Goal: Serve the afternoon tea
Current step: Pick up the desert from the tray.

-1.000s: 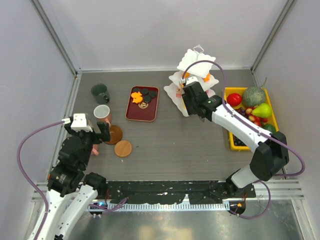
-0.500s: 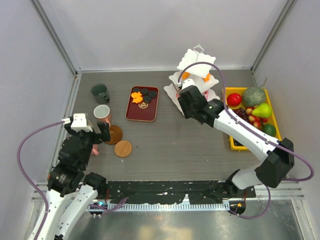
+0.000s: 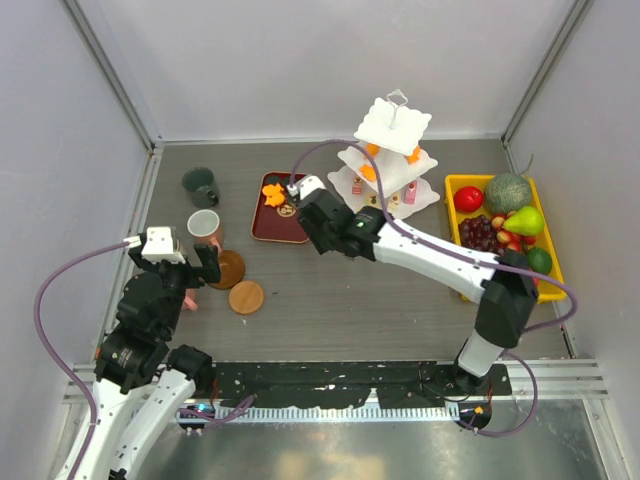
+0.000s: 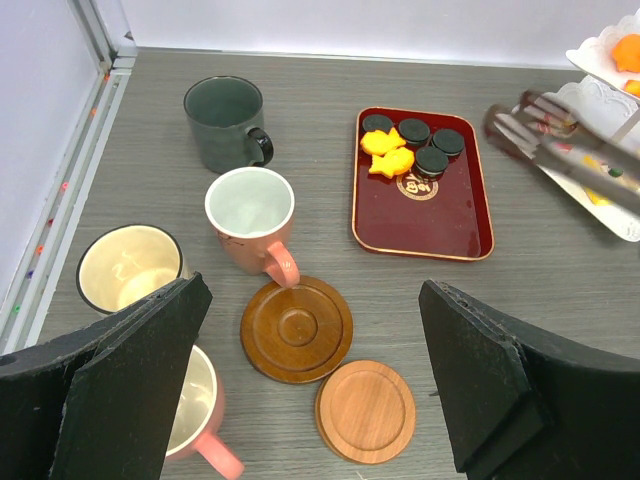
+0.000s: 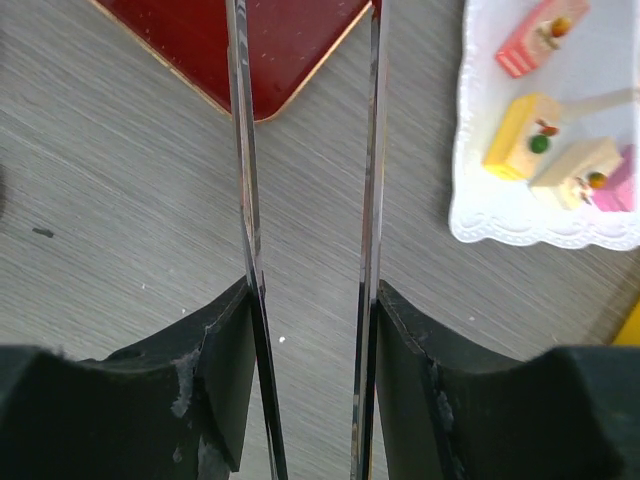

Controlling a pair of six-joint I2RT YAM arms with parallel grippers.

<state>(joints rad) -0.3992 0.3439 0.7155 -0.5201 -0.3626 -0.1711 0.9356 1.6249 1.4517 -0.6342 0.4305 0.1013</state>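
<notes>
My right hand (image 5: 312,325) is half closed on the metal tongs (image 5: 243,150), whose two blades stand apart. From that hand, a corner of the red tray (image 5: 300,40) lies at twelve o'clock. The white stand (image 5: 480,215) with its pink and yellow sweets (image 5: 528,142) lies at two o'clock. My left hand (image 4: 315,330) hangs spread wide above the counter (image 4: 560,300), holding nothing. Two coasters (image 4: 297,328) lie between its fingers, with the pink mug (image 4: 252,220) at eleven o'clock and the green mug (image 4: 225,122) beyond.
</notes>
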